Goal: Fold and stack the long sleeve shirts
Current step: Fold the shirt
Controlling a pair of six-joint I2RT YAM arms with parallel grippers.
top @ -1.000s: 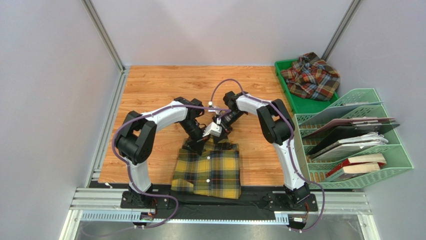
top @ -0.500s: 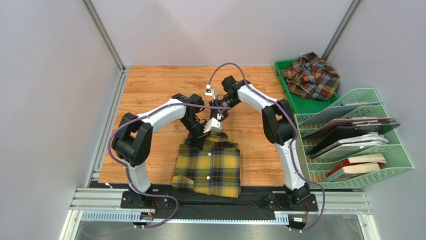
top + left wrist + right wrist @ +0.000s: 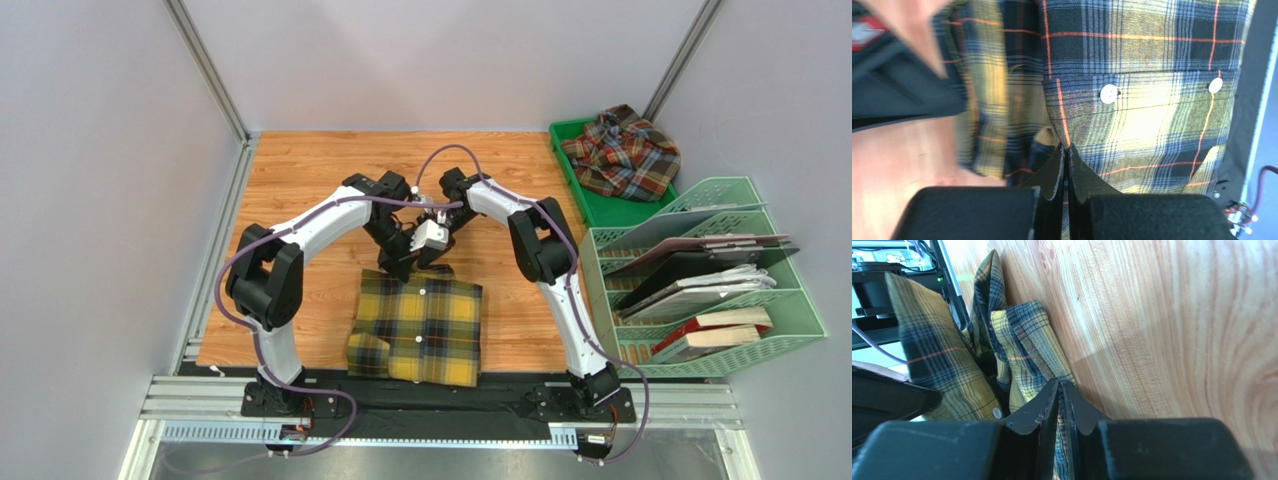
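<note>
The yellow and black check long sleeve shirt (image 3: 418, 322) lies folded on the wooden table near the front edge, buttons up. Its far edge is bunched and lifted between both grippers. My left gripper (image 3: 398, 265) is shut on that edge near the button placket (image 3: 1067, 148). Just to its right, my right gripper (image 3: 431, 264) is shut on a bunched fold of the same shirt (image 3: 1061, 384) right above the wood. The rust-red check shirt (image 3: 622, 152) lies crumpled in the green tray (image 3: 600, 208) at the back right.
A mint-green file rack (image 3: 735, 355) holding books and folders stands along the right side. Grey walls enclose the table on three sides. A black strip and metal rail (image 3: 440, 400) run along the near edge by the arm bases.
Both grippers have moved farther from the bases, drawing the yellow shirt's far edge with them. The shirt has slid slightly away from the front edge and lies flatter.
</note>
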